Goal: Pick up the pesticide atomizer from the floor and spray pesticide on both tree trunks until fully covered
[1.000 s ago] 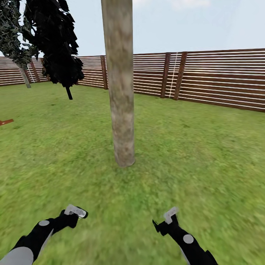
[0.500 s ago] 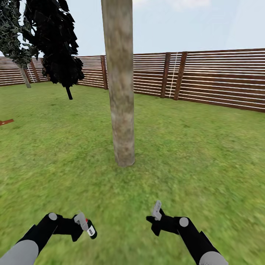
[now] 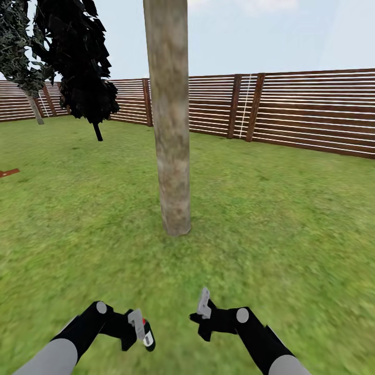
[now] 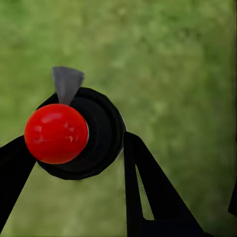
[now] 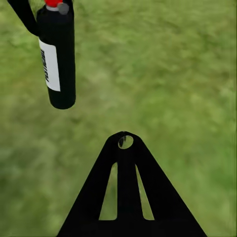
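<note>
Left gripper [image 3: 136, 327] pinches the pesticide atomizer [image 3: 148, 335], its long axis hanging down over the grass. Tree trunk [image 3: 171, 130] stands straight ahead, farther off; right gripper's [image 3: 203, 307] spread I cannot tell.

tree trunk [image 3: 172, 130] stands ahead on grass [image 3: 271, 219], fence [image 3: 307, 112] behind.

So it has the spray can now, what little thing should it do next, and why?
Probably bring the left gripper with the pesticide atomizer and the right gripper closer together, in front of the body. The can hangs low over the grass, pointed downward, and the right gripper is still apart from it.
</note>
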Robot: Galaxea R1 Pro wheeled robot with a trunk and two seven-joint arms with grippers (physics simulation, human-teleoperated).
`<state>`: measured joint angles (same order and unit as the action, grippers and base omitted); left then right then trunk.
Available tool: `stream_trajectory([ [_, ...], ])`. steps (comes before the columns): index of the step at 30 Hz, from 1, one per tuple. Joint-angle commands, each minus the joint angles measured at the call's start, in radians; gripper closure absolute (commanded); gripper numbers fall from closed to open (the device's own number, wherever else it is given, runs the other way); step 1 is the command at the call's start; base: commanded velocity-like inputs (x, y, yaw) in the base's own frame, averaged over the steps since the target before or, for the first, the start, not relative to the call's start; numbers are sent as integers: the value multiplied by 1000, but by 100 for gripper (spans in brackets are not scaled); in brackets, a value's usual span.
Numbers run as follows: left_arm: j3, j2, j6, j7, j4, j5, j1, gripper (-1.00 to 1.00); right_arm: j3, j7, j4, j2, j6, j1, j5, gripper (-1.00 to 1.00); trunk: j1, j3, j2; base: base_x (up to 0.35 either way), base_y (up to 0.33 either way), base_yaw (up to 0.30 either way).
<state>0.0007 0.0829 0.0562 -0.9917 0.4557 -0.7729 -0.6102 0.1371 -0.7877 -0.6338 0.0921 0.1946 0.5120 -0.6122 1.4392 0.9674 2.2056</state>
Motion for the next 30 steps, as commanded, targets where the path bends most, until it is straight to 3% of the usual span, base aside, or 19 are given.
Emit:
stream_trajectory([
  [1, -9, -5, 5, -2, 1, -6, 0, 100, -1, -4, 0, 10, 6, 0, -11, 100, 0, 1, 0, 0, 0, 0],
  [7, -19, -36, 6, -1, 1, -34, 0, 100, -1, -89, -3, 47, 6, 0, -12, 100, 0, 1, 0, 0, 0, 0],
  [19, -21, -82, 12, -1, 7, -44, 0, 100, -2, -93, -3, 49, 8, 0, -13, 100, 0, 1, 0, 0, 0, 0],
  [25, -21, -104, 23, -5, 8, -90, 2, 100, -2, -93, -1, 48, 8, 0, -15, 100, 0, 1, 0, 0, 0, 0],
  [27, -44, -104, 35, -7, 6, -93, 4, 100, -2, -92, -1, 48, 8, 0, -15, 100, 0, 1, 0, 0, 0, 0],
  [30, -110, -105, 36, -7, 7, -90, 5, 100, -2, -91, -1, 48, 8, 0, -15, 100, 0, 1, 0, 0, 0, 0],
])
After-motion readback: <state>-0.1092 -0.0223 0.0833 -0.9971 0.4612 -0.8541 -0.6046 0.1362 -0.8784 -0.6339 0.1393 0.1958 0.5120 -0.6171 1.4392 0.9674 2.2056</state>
